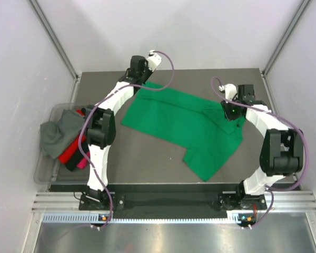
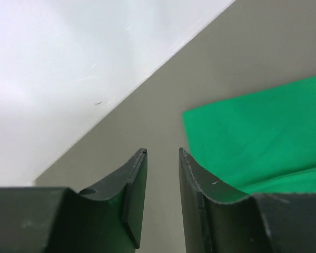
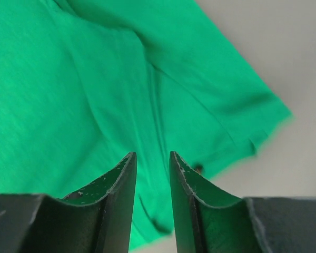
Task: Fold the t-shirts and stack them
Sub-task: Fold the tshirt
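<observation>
A bright green t-shirt [image 1: 184,124] lies spread and creased on the dark table, partly folded. My left gripper [image 1: 138,79] is open and empty at the shirt's far left corner; in the left wrist view [image 2: 163,153] bare table shows between the fingers and the green cloth [image 2: 263,137] lies just to the right. My right gripper [image 1: 233,112] is open and empty above the shirt's right side; in the right wrist view [image 3: 151,155] the green cloth [image 3: 95,79] with a sleeve lies below. Grey [image 1: 58,132], red [image 1: 71,153] and pink [image 1: 81,163] shirts are piled at the left.
A clear plastic bin [image 1: 45,171] at the table's left edge holds the pile of shirts. White walls and metal frame posts surround the table [image 1: 147,158]. The arms' bases stand at the near edge.
</observation>
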`<state>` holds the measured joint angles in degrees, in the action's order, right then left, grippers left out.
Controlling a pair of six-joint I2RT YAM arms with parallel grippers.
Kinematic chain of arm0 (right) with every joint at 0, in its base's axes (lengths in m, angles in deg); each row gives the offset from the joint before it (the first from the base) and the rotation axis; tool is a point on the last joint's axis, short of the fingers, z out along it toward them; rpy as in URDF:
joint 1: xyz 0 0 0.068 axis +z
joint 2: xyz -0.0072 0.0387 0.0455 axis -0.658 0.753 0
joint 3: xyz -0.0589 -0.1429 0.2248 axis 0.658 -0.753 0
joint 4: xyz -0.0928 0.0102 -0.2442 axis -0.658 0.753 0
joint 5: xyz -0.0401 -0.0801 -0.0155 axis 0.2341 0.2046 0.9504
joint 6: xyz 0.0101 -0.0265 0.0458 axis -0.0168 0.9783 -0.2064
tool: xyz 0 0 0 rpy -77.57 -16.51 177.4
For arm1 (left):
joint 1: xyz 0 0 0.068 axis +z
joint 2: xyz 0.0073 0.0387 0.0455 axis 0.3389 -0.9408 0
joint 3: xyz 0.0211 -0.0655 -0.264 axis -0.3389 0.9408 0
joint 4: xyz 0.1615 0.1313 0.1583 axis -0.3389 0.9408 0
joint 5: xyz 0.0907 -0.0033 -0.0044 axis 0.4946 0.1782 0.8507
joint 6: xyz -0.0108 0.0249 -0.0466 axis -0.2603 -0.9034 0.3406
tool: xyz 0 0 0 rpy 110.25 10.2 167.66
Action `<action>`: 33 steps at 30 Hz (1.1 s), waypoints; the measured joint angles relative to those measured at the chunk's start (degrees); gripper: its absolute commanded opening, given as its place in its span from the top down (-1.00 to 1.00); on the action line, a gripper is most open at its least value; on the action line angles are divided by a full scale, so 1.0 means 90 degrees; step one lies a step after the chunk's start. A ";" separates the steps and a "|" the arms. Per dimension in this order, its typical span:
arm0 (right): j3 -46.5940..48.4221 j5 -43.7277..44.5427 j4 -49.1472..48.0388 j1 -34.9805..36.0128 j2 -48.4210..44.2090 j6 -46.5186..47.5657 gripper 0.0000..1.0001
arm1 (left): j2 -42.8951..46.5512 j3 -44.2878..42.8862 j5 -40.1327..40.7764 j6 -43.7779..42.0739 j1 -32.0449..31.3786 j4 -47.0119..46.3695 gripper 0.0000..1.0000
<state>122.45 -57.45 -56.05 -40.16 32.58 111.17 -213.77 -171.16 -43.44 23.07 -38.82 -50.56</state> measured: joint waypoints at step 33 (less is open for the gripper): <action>0.1938 -0.1467 0.0442 0.0000 0.2370 0.0083 0.56 | -0.0704 0.0112 -0.1173 0.1122 -0.0005 0.1970 0.37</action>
<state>139.90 -70.65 -52.08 -40.16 53.91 111.91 -220.11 -170.16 -54.00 33.16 -38.86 -32.83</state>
